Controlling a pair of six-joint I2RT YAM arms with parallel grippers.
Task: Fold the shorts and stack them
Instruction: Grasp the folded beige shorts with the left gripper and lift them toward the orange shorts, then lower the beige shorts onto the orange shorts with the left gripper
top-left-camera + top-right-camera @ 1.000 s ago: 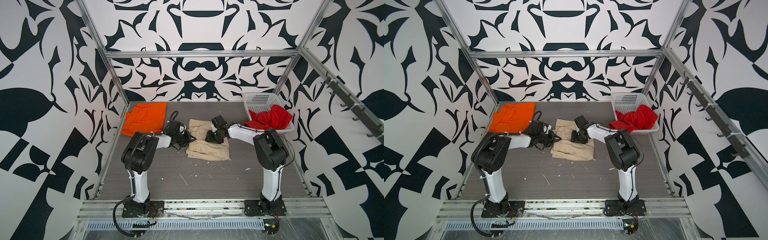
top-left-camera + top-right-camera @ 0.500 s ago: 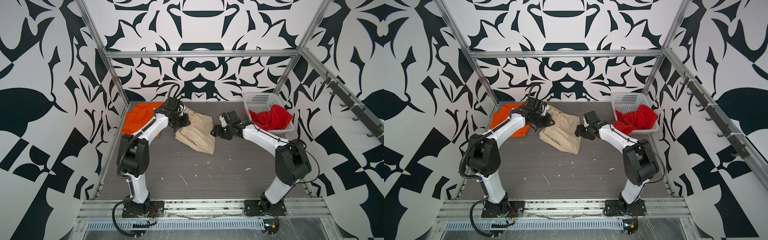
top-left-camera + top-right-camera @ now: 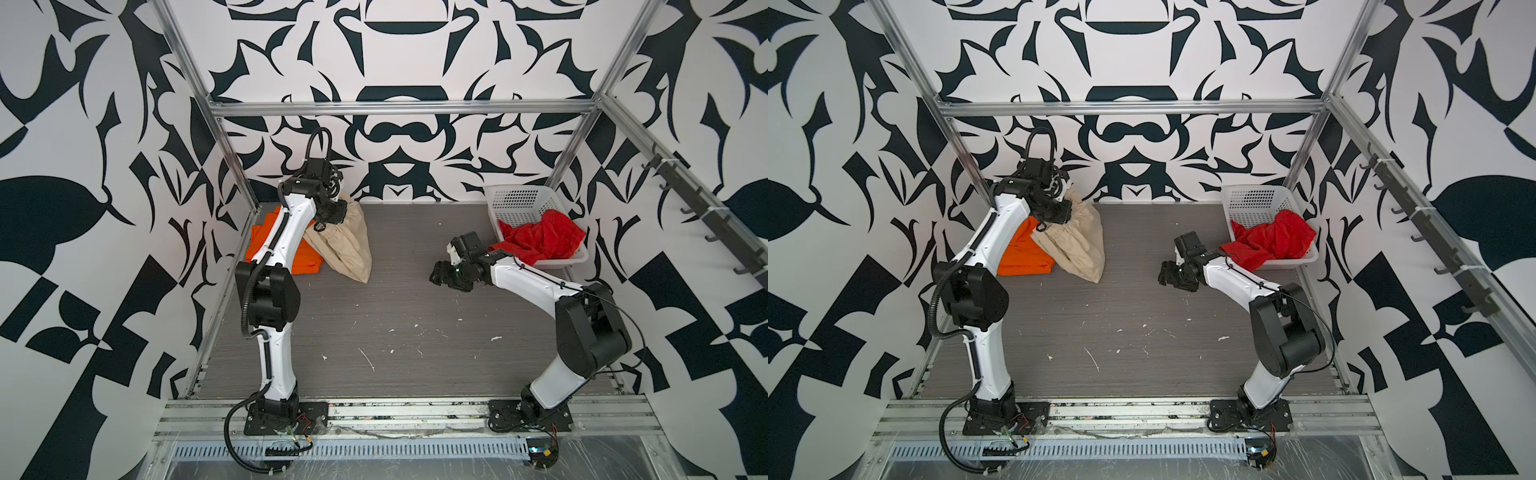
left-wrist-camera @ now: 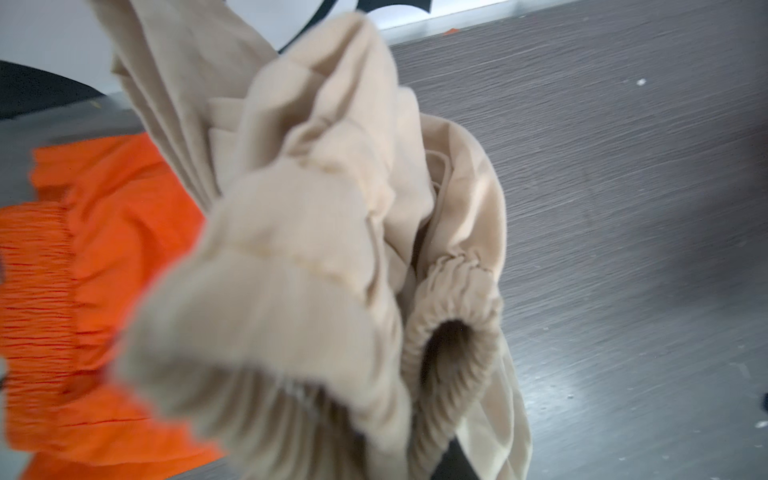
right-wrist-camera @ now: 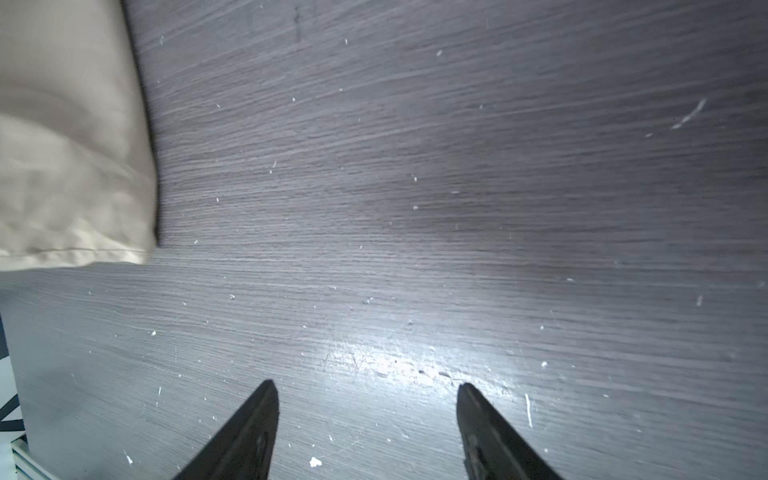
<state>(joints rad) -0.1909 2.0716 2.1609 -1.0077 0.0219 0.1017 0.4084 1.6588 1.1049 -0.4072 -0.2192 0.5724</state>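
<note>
The beige shorts (image 3: 345, 245) (image 3: 1077, 245) hang bunched from my left gripper (image 3: 332, 212) (image 3: 1055, 214), which is shut on their waistband at the back left. Their lower end rests on the table beside the orange shorts (image 3: 305, 261) (image 3: 1023, 261). In the left wrist view the beige shorts (image 4: 316, 232) cover the fingers, and the orange shorts (image 4: 95, 266) lie flat beneath. The red shorts (image 3: 540, 239) (image 3: 1275, 239) lie crumpled in the basket. My right gripper (image 3: 440, 276) (image 3: 1165, 276) (image 5: 366, 384) is open and empty above bare table; a beige corner (image 5: 62, 145) shows in its wrist view.
A white perforated basket (image 3: 519, 199) (image 3: 1254, 199) stands at the back right corner, close behind the right wrist. Metal frame posts and patterned walls close in the table on three sides. White specks dot the grey table (image 3: 395, 324).
The left gripper has lifted the beige shorts off the table's middle and carried them to the back left, next to the orange pair. The right gripper let go, opened and drew back right.
</note>
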